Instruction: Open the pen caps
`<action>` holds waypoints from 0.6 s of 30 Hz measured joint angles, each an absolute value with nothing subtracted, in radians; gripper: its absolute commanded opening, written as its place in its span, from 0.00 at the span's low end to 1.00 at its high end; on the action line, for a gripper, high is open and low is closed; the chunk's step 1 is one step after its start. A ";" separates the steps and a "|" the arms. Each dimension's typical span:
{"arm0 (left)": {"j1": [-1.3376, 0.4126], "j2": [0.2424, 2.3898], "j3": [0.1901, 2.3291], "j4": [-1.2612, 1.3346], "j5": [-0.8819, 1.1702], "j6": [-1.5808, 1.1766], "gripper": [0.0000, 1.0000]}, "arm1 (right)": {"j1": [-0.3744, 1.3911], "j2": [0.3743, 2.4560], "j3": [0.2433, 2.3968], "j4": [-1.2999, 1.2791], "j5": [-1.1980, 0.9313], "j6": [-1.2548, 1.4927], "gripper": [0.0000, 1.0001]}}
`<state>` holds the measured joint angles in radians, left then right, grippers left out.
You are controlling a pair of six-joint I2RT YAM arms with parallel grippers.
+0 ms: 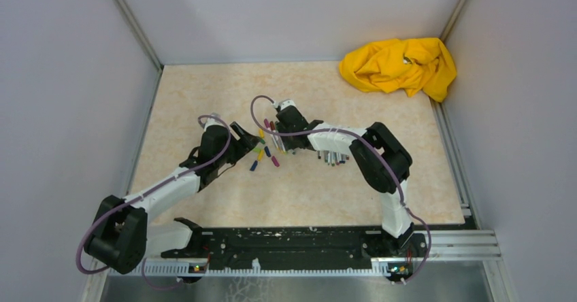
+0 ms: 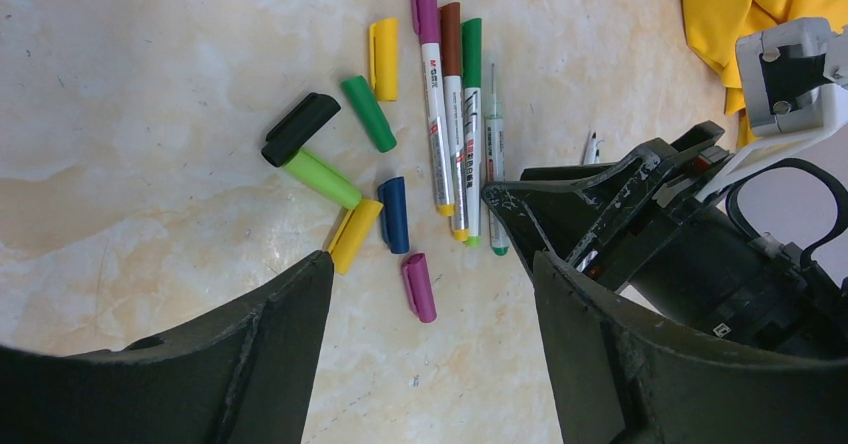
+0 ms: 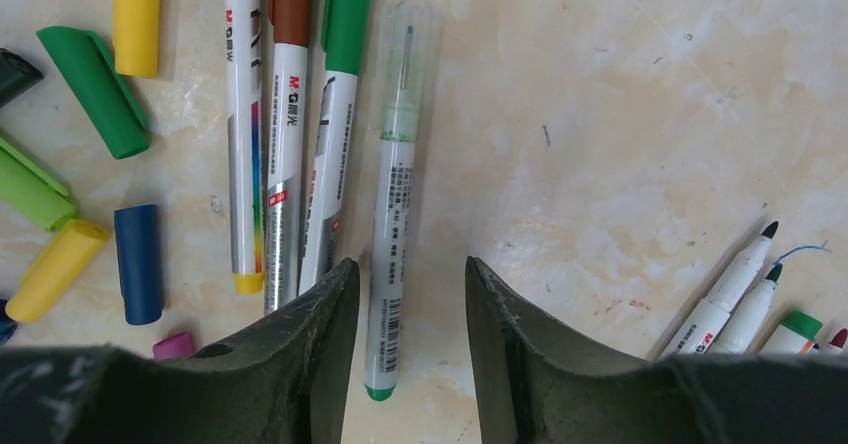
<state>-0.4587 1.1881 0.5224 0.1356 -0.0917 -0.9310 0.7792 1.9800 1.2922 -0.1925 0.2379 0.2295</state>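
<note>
Step in hand: acquiring the next capped pen. The right tool (image 3: 410,264) is open and empty, fingers (image 3: 320,344) astride the barrel of the clear-capped pen (image 3: 390,214), which lies flat on the table (image 3: 620,114) beside three capped pens (image 3: 290,114). Its long axis runs straight out from the tool, cap end away. The left tool (image 2: 430,259), also open, hangs over the loose pen caps (image 2: 368,112). Next, we judge: close across the barrel, lift, then pull the cap along that axis.
</note>
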 measured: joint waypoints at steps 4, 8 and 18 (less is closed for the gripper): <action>-0.459 1.182 0.514 0.137 -0.092 -0.931 0.79 | 0.779 1.986 1.297 -0.200 0.237 0.231 0.33; -0.458 1.174 0.503 0.138 -0.092 -0.932 0.79 | 0.779 1.992 1.306 -0.210 0.237 0.237 0.22; -0.459 1.174 0.492 0.163 -0.080 -0.948 0.79 | 0.779 1.993 1.296 -0.200 0.239 0.258 0.00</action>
<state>-0.4587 1.1740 0.4915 0.1631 -0.0803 -0.9478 0.7792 1.9926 1.2957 -0.2001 0.2394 0.2584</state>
